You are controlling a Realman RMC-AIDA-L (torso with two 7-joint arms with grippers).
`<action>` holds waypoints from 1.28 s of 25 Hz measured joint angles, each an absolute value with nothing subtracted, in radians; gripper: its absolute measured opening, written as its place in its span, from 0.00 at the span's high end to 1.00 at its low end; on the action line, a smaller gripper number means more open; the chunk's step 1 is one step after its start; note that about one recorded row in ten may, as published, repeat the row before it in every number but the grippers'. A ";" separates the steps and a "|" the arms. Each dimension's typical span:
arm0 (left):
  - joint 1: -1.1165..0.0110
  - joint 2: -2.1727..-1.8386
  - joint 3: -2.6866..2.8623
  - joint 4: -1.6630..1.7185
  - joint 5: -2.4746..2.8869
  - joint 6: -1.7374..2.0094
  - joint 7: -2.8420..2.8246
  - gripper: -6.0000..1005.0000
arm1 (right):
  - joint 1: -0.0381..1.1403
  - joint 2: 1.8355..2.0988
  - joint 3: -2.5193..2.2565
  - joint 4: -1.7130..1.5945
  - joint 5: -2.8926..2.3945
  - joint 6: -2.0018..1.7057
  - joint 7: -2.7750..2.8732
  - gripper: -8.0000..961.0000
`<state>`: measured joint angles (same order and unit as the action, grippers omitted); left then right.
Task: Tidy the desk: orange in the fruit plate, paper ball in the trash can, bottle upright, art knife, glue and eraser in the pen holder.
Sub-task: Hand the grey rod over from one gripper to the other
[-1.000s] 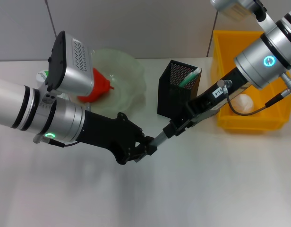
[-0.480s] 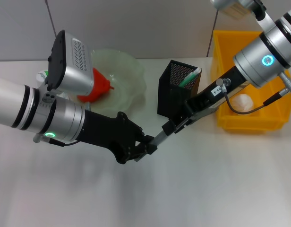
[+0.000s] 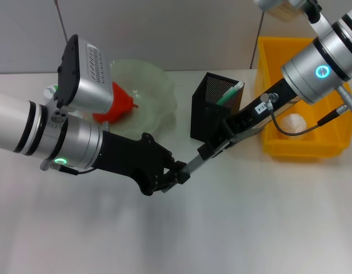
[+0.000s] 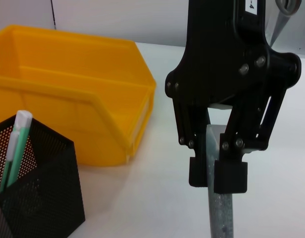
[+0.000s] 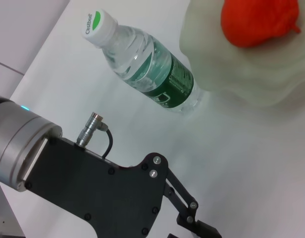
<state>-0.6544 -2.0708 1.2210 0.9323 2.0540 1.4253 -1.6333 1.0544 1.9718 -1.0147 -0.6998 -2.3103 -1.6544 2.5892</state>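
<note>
Two grippers mid-surface | left gripper point(image 3: 180, 174) and right gripper point(image 4: 218, 173) both clamp jaws on grey art knife point(image 3: 192, 165) | clear plastic bottle point(image 5: 145, 68), white-green cap partly reads "Cestbon".

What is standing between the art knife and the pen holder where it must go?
Nothing visible does. The art knife is held by the left gripper and the right gripper, just in front of the pen holder, whose open top shows a green pen.
</note>
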 joint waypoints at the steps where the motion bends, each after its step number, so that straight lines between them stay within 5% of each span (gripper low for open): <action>1: -0.655 -2.071 1.221 0.932 2.054 1.425 -1.633 0.83 | 1.054 1.972 -1.015 -0.700 -2.310 -1.654 2.589 0.76; 27: -0.656 -2.070 1.216 0.925 2.047 1.425 -1.640 0.83 | 1.052 1.980 -1.009 -0.699 -2.306 -1.653 2.577 0.83; 32: -0.655 -2.069 1.207 0.925 2.046 1.426 -1.645 0.64 | 1.052 1.980 -1.006 -0.699 -2.305 -1.654 2.572 0.83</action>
<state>-0.6553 -2.0692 1.2066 0.9249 2.0462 1.4257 -1.6450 1.0523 1.9798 -1.0059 -0.6994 -2.3055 -1.6543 2.5722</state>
